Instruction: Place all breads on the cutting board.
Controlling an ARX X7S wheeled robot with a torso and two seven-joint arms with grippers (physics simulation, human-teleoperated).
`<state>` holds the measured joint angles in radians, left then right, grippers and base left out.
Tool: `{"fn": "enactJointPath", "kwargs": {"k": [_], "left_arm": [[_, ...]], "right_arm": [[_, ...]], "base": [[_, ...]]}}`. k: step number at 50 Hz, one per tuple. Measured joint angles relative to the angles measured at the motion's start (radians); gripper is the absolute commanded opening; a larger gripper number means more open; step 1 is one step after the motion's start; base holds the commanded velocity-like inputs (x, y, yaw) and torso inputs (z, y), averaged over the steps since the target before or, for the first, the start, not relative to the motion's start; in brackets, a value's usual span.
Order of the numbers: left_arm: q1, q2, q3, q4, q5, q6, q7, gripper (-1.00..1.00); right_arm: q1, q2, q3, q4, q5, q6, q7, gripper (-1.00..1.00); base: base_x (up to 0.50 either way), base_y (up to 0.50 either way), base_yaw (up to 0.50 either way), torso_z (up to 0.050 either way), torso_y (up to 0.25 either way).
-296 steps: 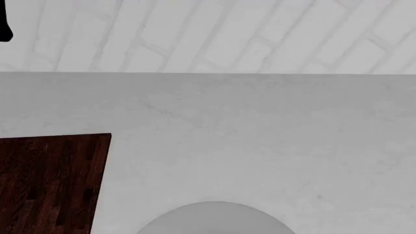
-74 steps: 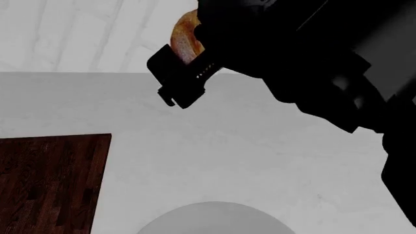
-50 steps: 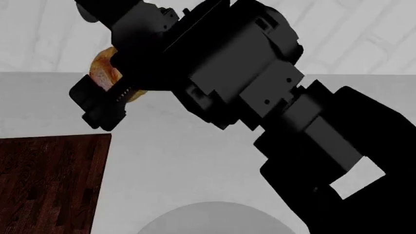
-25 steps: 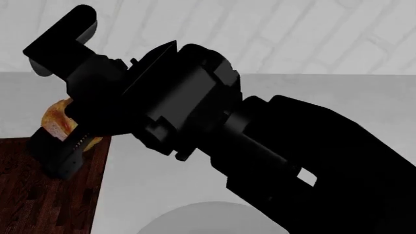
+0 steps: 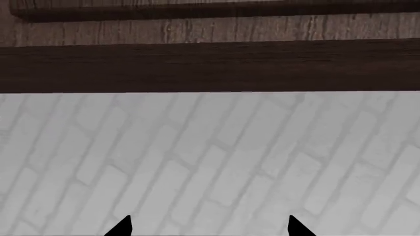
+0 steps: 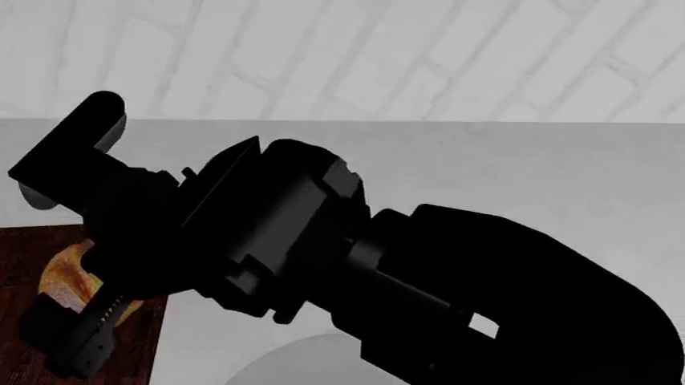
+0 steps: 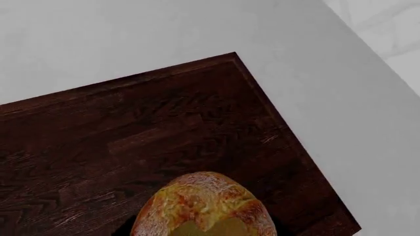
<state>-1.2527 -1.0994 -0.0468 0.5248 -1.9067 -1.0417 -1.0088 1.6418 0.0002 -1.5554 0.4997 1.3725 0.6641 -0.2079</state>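
The bread (image 6: 64,279), a round golden-brown loaf, is held between the fingers of my right gripper (image 6: 56,269). It is over the far-right corner area of the dark reddish-brown cutting board (image 6: 22,249) at the lower left of the head view. In the right wrist view the bread (image 7: 203,206) sits close to the camera above the board (image 7: 164,123); I cannot tell whether it touches the wood. My left gripper (image 5: 208,229) is open and empty, facing a white brick wall, and is out of the head view.
A round grey plate (image 6: 284,367) lies at the near edge, right of the board, partly behind my right arm. The grey table (image 6: 535,176) runs back to a white brick wall. A dark wooden beam (image 5: 210,66) shows in the left wrist view.
My right arm has swung left and down with the bread in it, from above the table to over the cutting board's corner.
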Motion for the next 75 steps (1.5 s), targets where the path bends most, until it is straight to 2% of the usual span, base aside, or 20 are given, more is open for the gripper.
{"fn": "enactJointPath", "kwargs": {"k": [17, 18, 34, 54, 60, 75], "left_arm": [[0.016, -0.028, -0.021, 0.014, -0.025, 0.010, -0.012, 1.00], [0.017, -0.030, -0.022, 0.015, -0.026, 0.011, -0.012, 1.00], [0.016, -0.042, -0.024, 0.021, -0.040, 0.019, -0.019, 1.00], [-0.028, -0.033, 0.010, 0.018, -0.045, 0.022, -0.025, 1.00], [-0.009, -0.021, 0.003, 0.022, -0.026, 0.027, -0.010, 1.00], [0.048, -0.001, -0.025, 0.024, 0.024, 0.038, 0.033, 1.00]], "right_arm": [[-0.061, 0.000, -0.002, -0.061, -0.024, 0.008, 0.019, -1.00], [-0.063, 0.000, -0.002, -0.063, -0.025, 0.008, 0.020, 1.00], [-0.039, 0.000, -0.005, -0.087, -0.027, -0.020, 0.020, 1.00], [0.142, 0.006, -0.007, -0.099, 0.076, -0.071, 0.046, 1.00], [0.186, 0.063, 0.000, -0.163, 0.111, -0.047, 0.097, 1.00], [0.326, 0.286, 0.039, -0.426, 0.239, 0.069, 0.284, 1.00]], "base": [[0.00, 0.00, 0.00, 0.000, 0.000], [0.00, 0.00, 0.00, 0.000, 0.000], [0.00, 0.00, 0.00, 0.000, 0.000], [0.00, 0.00, 0.00, 0.000, 0.000], [0.00, 0.00, 0.00, 0.000, 0.000], [0.00, 0.00, 0.00, 0.000, 0.000]]}}
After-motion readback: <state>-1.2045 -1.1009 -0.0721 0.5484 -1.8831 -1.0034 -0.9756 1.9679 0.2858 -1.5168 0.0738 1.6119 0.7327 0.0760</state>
